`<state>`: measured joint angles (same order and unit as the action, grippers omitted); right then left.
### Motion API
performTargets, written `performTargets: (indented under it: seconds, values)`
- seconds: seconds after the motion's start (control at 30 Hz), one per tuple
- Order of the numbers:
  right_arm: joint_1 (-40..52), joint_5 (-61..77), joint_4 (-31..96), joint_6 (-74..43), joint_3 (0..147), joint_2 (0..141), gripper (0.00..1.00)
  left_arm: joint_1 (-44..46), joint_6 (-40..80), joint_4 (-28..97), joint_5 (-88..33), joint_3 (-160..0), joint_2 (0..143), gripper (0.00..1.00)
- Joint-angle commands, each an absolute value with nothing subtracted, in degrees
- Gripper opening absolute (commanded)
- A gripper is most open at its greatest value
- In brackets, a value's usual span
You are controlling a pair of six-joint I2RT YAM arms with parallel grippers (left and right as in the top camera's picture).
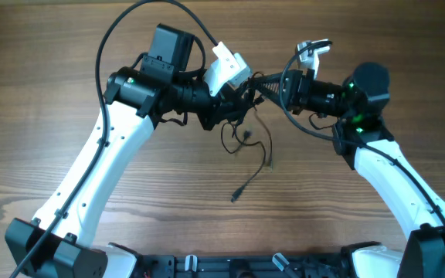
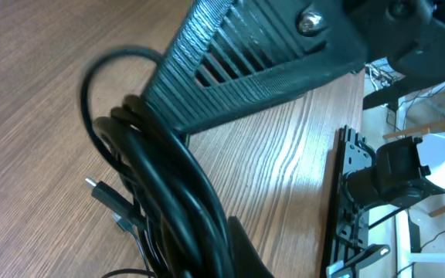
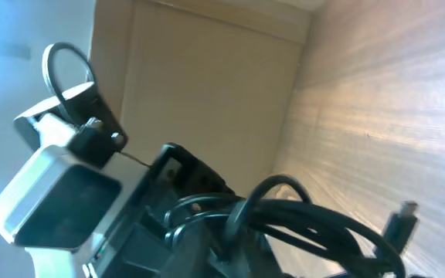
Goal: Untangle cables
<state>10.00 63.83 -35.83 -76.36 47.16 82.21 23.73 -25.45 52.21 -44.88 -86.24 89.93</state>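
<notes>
Table point(image 1: 29, 93): open wood to the left, front and right.
Left gripper point(image 1: 240, 96): centre-rear, pressed together on the cables point(image 2: 172, 181); fingertips lost in the tangle.
Cables: bundle raised between both claws, loops dangling, one plug point(image 1: 236, 197) lying nearer the front.
Right gripper point(image 1: 261, 83): closed on the same bundle; contact hard to make out.

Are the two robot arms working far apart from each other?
No, the left tool and right tool meet at the cables.
</notes>
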Motion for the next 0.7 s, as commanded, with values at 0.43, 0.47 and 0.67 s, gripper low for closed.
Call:
performTargets:
  seconds: [0.43, 0.47, 0.67]
  values:
    - [-4.1, 48.6, -64.5, -66.6, 47.5, 81.5, 0.04, 24.6, -26.6, 57.0, -46.7, -87.2, 89.0, 0.04]
    - [-5.3, 47.9, -61.8, -63.8, 47.5, 81.5, 0.04, 24.6, -26.6, 57.1, -46.7, -87.2, 89.0, 0.04]
    - [-15.7, 40.8, -33.1, -53.0, 47.5, 81.5, 0.05, 24.6, -26.6, 58.3, -46.7, -87.2, 89.0, 0.04]
